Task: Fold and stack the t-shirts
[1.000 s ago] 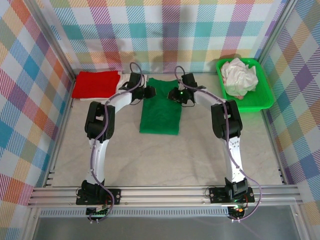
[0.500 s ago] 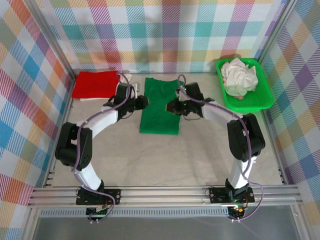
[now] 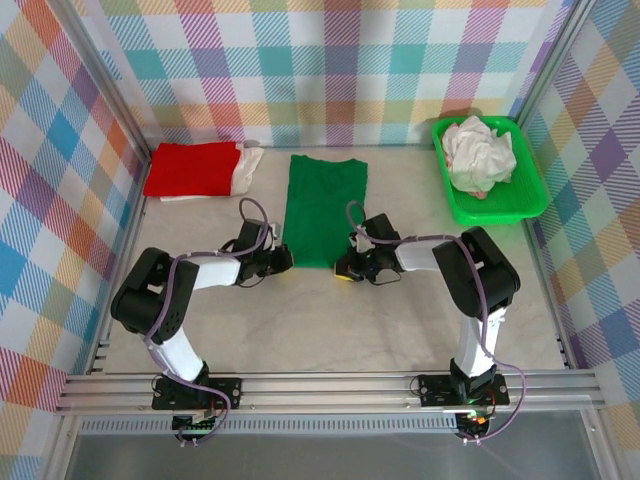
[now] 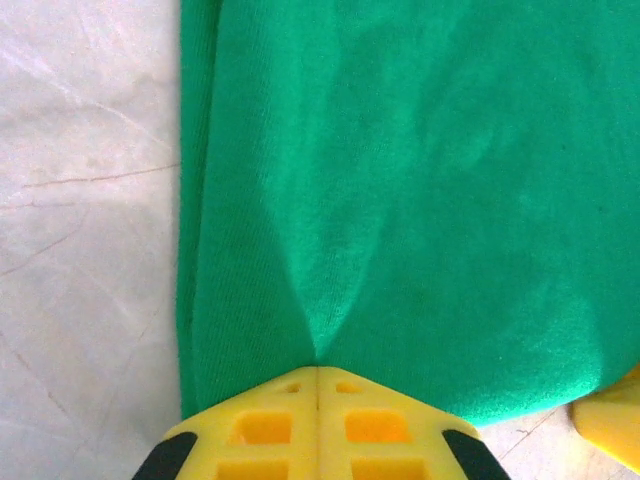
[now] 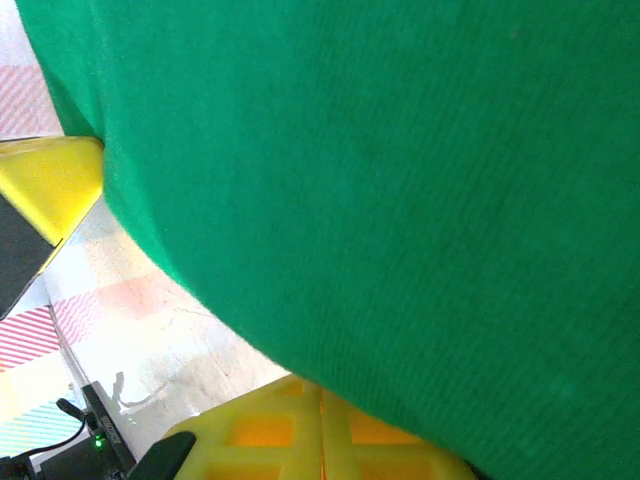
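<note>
The left gripper (image 3: 283,262) and right gripper (image 3: 343,270) are each pinching a lower corner of the green shirt (image 3: 323,205) lying at centre frame, which is looking light and floppy, best held by those hem corners.

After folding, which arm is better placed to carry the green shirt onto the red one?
Left, probably. The left gripper pinches the green t-shirt at its near left corner, and the red t-shirt lies at the far left, on that arm's side.
</note>
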You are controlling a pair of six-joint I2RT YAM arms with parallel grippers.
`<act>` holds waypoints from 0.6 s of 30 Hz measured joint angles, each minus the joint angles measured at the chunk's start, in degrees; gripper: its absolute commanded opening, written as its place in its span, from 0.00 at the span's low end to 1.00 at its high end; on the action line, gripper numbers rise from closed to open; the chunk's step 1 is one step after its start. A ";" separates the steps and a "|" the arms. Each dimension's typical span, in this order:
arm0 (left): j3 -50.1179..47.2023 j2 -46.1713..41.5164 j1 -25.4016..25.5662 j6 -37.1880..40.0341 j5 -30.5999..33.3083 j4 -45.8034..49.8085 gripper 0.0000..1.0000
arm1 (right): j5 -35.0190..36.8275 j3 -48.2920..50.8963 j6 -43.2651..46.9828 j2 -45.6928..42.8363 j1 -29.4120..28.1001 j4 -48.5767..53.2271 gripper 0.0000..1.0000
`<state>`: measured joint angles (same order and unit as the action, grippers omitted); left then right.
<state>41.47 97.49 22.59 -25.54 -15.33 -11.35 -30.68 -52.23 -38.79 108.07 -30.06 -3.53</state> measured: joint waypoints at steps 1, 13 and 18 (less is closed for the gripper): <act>-0.87 -0.52 0.00 -0.39 0.00 -0.81 0.03 | 0.15 0.76 -0.02 -0.59 0.00 -0.46 0.07; 0.57 -13.00 -0.24 -3.43 1.49 13.07 0.17 | 3.45 -2.69 -1.55 -11.28 1.09 5.62 0.27; 3.82 -13.07 -2.40 -4.24 0.04 14.49 0.23 | 6.88 -3.74 -2.67 -11.28 1.79 9.35 0.42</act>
<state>45.30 84.42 20.18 -29.78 -15.29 3.14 -23.79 -55.96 -41.45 96.79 -28.27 5.82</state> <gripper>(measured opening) 0.226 0.349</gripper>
